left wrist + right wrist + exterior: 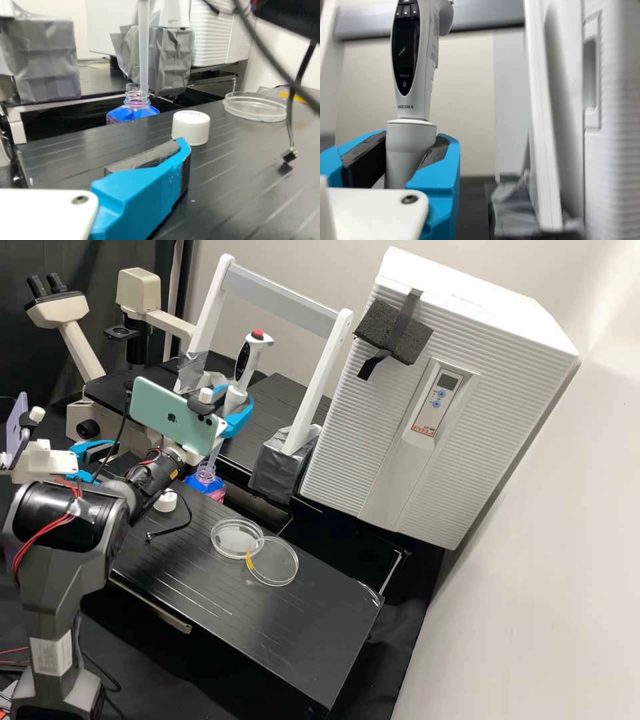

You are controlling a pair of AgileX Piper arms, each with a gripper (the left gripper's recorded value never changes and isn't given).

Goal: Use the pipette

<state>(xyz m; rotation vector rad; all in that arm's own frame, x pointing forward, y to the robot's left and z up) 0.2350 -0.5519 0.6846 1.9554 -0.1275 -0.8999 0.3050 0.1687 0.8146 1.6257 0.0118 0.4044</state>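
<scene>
The right gripper (233,407) (395,155) is held above the far left corner of the black table (267,627), its blue fingers (445,165) clenched around the lower white barrel of the electronic pipette (248,357) (415,50). The pipette stands upright between the dark pads, one finger on each side of it, with the red button at its top well above the grip. Its long clear tip (144,50) reaches down from the fingers into the open neck of a small bottle (208,481) (132,107) of blue-pink liquid, which stands at the table's far left edge. The bottle's white cap (165,501) (190,127) lies on the table just beside it, to the near left. The left gripper (83,463) sits low at the left of the table, fingers (150,185) released and grasping nothing, the one pad in sight bare; the cap and bottle lie beyond it, apart from it. Two clear petri dishes (237,537) (273,561) rest touching each other near the table's middle, the right one bearing a yellow mark. A large white ribbed appliance (453,407) stands at the far right.
</scene>
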